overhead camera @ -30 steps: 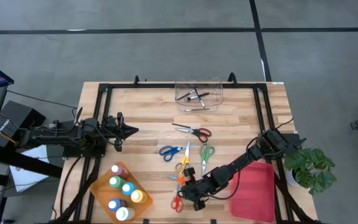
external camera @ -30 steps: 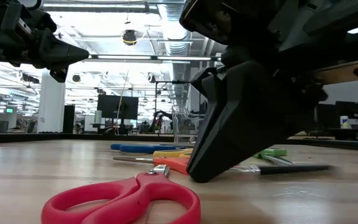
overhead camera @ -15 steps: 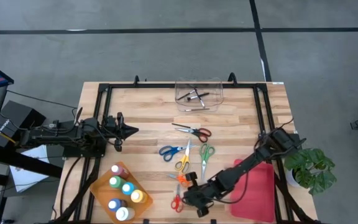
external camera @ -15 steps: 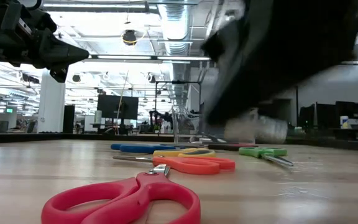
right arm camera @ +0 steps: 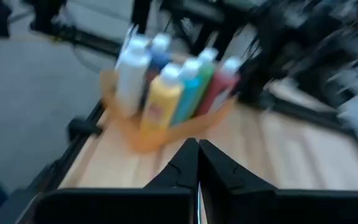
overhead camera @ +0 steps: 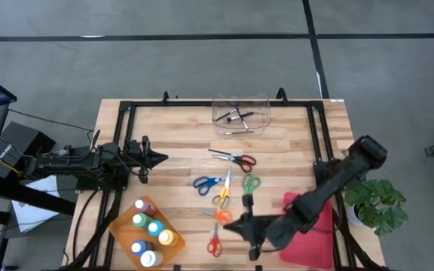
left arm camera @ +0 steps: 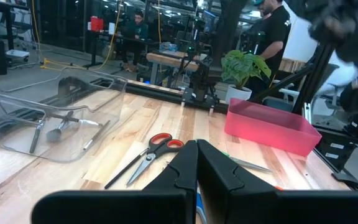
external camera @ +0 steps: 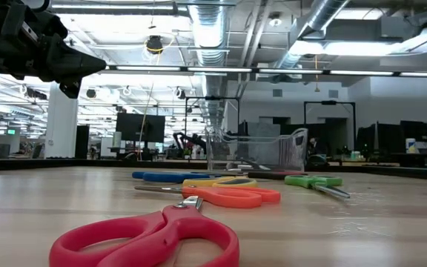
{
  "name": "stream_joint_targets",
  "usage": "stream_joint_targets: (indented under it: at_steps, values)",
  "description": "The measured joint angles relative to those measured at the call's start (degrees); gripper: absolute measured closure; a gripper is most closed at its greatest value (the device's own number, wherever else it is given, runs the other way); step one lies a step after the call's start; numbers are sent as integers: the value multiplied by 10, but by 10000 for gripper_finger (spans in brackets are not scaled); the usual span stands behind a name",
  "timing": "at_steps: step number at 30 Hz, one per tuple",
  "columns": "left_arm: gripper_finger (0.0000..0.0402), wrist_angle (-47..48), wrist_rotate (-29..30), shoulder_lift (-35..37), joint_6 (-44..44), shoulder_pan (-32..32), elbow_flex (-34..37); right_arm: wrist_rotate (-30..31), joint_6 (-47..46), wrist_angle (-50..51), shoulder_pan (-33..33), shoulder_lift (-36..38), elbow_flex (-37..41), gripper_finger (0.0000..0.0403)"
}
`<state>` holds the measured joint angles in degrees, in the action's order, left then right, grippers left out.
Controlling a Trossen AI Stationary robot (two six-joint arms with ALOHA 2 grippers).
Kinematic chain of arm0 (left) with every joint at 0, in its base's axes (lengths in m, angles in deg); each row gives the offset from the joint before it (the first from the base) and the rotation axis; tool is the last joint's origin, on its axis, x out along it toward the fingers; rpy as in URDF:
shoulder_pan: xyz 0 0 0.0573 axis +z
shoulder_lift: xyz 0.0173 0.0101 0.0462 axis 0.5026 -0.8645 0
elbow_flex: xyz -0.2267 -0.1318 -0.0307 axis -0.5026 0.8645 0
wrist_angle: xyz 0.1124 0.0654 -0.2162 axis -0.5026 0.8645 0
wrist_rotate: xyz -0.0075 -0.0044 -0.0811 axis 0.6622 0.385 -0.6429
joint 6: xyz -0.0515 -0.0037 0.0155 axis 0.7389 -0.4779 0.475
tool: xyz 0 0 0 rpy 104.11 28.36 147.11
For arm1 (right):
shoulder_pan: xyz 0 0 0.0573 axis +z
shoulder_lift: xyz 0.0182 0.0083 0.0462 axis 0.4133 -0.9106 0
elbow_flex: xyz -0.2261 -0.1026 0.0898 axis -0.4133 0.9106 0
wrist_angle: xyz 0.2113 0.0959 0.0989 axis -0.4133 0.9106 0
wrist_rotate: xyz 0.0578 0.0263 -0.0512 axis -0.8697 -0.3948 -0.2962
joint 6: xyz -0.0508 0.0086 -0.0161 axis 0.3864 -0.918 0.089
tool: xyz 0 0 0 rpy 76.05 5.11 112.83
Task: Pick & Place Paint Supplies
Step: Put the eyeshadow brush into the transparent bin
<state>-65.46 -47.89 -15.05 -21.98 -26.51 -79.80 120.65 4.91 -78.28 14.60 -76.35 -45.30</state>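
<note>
Pale wooden tabletop (overhead camera: 179,132) under a dark frame. Right gripper (overhead camera: 228,225), fingers pressed together, possibly pinching a thin dark brush (right arm camera: 199,194), raised just beside orange-handled scissors (overhead camera: 218,217), above red-handled scissors (overhead camera: 214,245). Left gripper (overhead camera: 162,157) also closed, parked at the left edge.

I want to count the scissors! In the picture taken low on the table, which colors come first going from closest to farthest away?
red scissors → orange scissors → yellow scissors → blue scissors → clear bin, farthest. The green scissors lie off to the side, about as far as the yellow pair.
</note>
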Motion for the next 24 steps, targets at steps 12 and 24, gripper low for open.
stream_joint_targets:
  at_steps: [12, 24]
  values:
    - [402, 0, 0, 0, 0, 0, 0, 19, 95, -11, -80, 89, 0, 403]
    - [401, 0, 0, 0, 0, 0, 0, -49, 179, 72, -328, 141, 0, 403]
